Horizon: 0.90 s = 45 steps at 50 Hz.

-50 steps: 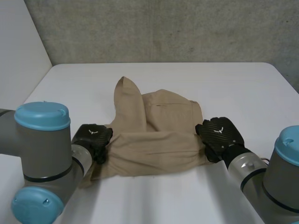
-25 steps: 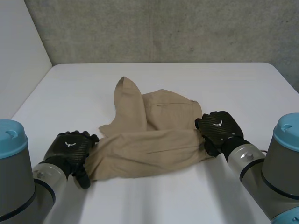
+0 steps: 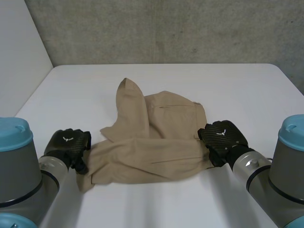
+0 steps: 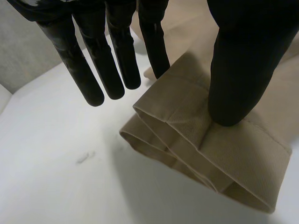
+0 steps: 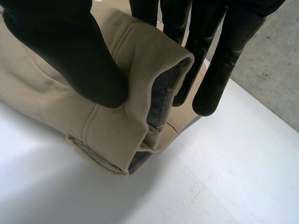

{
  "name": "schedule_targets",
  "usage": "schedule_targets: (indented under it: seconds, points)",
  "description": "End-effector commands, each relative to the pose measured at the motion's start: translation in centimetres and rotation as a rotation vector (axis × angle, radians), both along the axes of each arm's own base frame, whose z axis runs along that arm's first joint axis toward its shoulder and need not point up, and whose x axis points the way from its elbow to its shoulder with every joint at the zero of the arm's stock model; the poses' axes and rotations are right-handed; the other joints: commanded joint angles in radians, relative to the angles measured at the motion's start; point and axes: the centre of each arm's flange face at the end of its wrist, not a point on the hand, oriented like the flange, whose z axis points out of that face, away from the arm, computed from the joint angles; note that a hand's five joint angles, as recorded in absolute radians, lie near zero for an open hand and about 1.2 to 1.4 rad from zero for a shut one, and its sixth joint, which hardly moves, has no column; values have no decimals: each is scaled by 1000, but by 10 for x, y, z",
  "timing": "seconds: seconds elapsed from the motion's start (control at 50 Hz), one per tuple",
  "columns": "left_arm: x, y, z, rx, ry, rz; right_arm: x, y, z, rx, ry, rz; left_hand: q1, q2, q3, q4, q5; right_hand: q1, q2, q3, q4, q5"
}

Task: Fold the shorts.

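So the white tabletop (image 3: 237,90) has the tan fabric shorts (image 3: 156,142) lying rumpled mid-width, closer to its near edge, with the near part folded over into a long band. The black right hand (image 3: 222,137) pinches the band's right end between thumb and straight fingers. The black left hand (image 3: 69,145) has its fingers straight and off the cloth, with just the thumb resting on the left end.
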Motion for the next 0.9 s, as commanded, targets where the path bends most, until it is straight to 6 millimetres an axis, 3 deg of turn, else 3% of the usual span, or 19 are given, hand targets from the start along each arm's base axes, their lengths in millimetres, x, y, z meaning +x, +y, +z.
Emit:
schedule_targets:
  seconds: [0.02, 0.04, 0.08, 0.14, 0.16, 0.2, 0.22, 0.26, 0.28, 0.34, 0.36, 0.4, 0.42, 0.5, 0.58, 0.64, 0.7, 0.78, 0.9]
  points:
    - [-3, -4, -10, 37, -16, -11, 0, -1, 8, -34, 78, 29, 517, 523, 524, 522, 531, 432, 216, 218, 206, 258]
    - [-4, -5, -9, 39, -17, -18, 0, -1, 9, -35, 90, 33, 703, 710, 711, 709, 718, 432, 216, 218, 206, 258]
    - [-5, -5, -5, 34, -16, -22, -1, 0, 12, -37, 122, 41, 705, 712, 713, 711, 720, 432, 216, 218, 206, 258]
    - [-6, -4, 20, -18, -1, -32, -5, 5, 41, -85, 180, 65, 705, 712, 713, 711, 720, 432, 216, 218, 206, 258]
    - [-6, 0, 43, -71, 19, -38, -5, 7, 48, -97, 187, 67, 705, 712, 713, 711, 720, 432, 216, 218, 206, 258]
    - [-5, 4, 62, -117, 38, -44, -7, 11, 72, -143, 192, 73, 705, 712, 713, 711, 720, 432, 216, 218, 206, 258]
    - [-3, 9, 87, -185, 65, -44, -8, 12, 84, -171, 188, 72, 705, 712, 713, 711, 720, 432, 216, 218, 206, 258]
    - [-2, 13, 111, -258, 96, -47, -8, 14, 105, -222, 172, 72, 705, 712, 713, 711, 720, 432, 216, 218, 206, 258]
    - [0, 18, 140, -350, 135, -49, -9, 17, 136, -299, 140, 63, 705, 712, 713, 711, 720, 432, 216, 218, 206, 258]
    - [4, 30, 184, -490, 196, -60, -11, 21, 173, -401, 97, 51, 705, 712, 713, 711, 720, 432, 216, 218, 206, 258]
    - [8, 38, 212, -583, 234, -68, -13, 25, 200, -476, 64, 39, 705, 712, 713, 711, 720, 432, 216, 218, 206, 258]
    - [10, 45, 233, -648, 260, -76, -16, 29, 229, -560, 27, 22, 705, 712, 713, 711, 720, 432, 216, 218, 206, 258]
    - [13, 53, 253, -706, 284, -82, -17, 29, 237, -583, 18, 16, 705, 712, 713, 711, 720, 432, 216, 218, 206, 258]
    - [20, 66, 290, -807, 323, -80, -22, 29, 270, -682, -22, -18, 705, 712, 713, 711, 720, 432, 216, 218, 206, 258]
    - [23, 71, 315, -883, 355, -72, -23, 26, 282, -718, -36, -35, 705, 712, 713, 711, 720, 432, 216, 218, 206, 258]
    - [22, 71, 320, -896, 358, -75, -19, 18, 276, -699, -30, -33, 705, 712, 713, 711, 720, 432, 216, 218, 206, 258]
    - [14, 53, 305, -836, 333, -78, -12, -1, 255, -628, 1, -28, 705, 712, 713, 711, 720, 432, 216, 218, 206, 258]
    - [0, 17, 265, -688, 278, -77, -2, -21, 220, -520, 45, -7, 705, 712, 713, 711, 720, 432, 216, 218, 206, 258]
    - [-23, -36, 185, -441, 187, -78, 11, -44, 165, -373, 101, 25, 705, 712, 713, 711, 720, 432, 216, 218, 206, 258]
